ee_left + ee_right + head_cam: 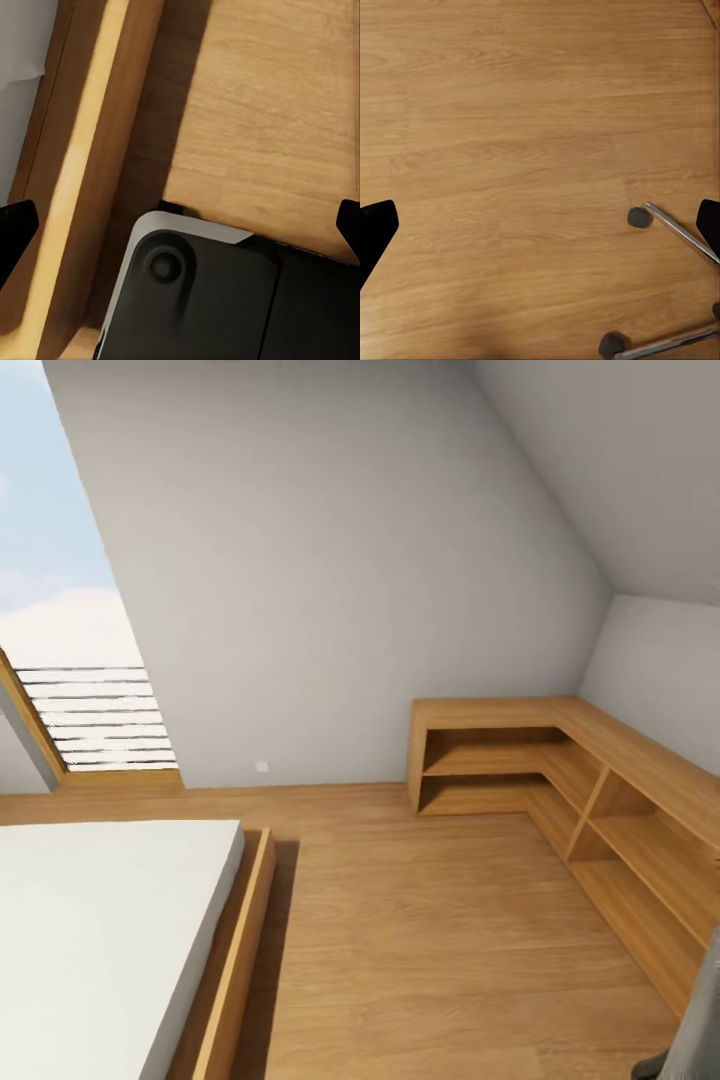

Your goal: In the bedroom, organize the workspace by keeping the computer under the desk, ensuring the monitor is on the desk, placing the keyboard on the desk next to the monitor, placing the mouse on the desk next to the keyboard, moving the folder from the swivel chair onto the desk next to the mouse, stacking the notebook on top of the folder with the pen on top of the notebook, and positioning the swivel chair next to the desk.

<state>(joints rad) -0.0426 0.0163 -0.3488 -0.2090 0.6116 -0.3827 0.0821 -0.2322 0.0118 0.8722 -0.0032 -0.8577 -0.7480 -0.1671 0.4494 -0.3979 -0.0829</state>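
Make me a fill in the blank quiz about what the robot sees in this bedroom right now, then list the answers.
1. In the head view, the low bed with its white mattress stands on the ____ side of the picture.
2. The wooden corner shelf unit has open compartments that hold ____.
3. The floor is made of ____.
4. In the right wrist view, chrome legs of the swivel chair end in small dark ____.

Missing words: left; nothing; wood; wheels
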